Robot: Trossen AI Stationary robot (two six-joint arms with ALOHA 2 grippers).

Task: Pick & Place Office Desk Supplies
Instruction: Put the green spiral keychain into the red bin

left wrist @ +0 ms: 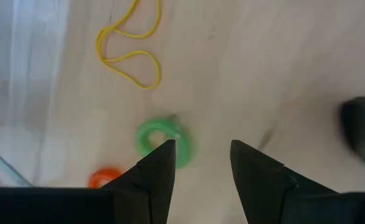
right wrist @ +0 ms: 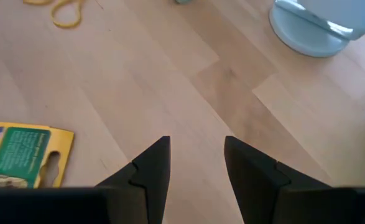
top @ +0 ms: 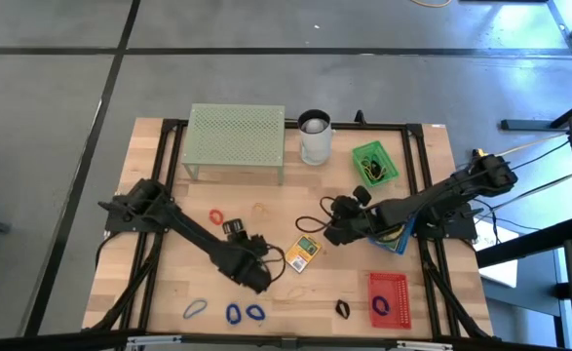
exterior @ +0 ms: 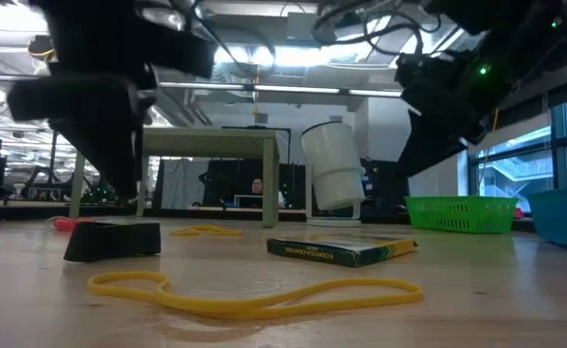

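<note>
Left pincer point(left wrist: 201, 155) is hovering spread, empty, over the table point(left wrist: 281, 68), one finger overlapping a green rubber band point(left wrist: 160, 140). Probably light, floppy, lying flat: pinching across one strand should be working best. Right pincer point(right wrist: 194, 152) is waiting spread near the yellow card pack point(right wrist: 20, 155).

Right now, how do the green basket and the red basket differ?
The green basket sits toward the table's back, right of the white cup; the red basket lies near the front edge. The green basket is turned at an angle, the red one squarer to the table. Both are small meshed trays holding items.
</note>
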